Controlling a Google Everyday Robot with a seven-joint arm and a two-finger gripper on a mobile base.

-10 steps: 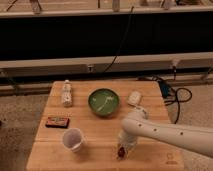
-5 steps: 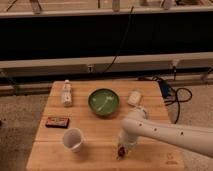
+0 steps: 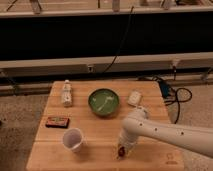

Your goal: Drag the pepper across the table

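Observation:
The pepper [image 3: 121,150] shows as a small dark red shape on the light wooden table [image 3: 100,127], near the front edge and right of the middle. My gripper [image 3: 123,146] comes down from the white arm [image 3: 165,132] entering from the right, and sits shut right on the pepper, covering most of it.
A green bowl [image 3: 104,102] stands at the table's centre back. A clear cup [image 3: 73,139] is front left, a flat dark box [image 3: 57,121] at the left, a small bottle [image 3: 66,93] back left, and a pale packet [image 3: 134,97] back right. Cables lie on the floor to the right.

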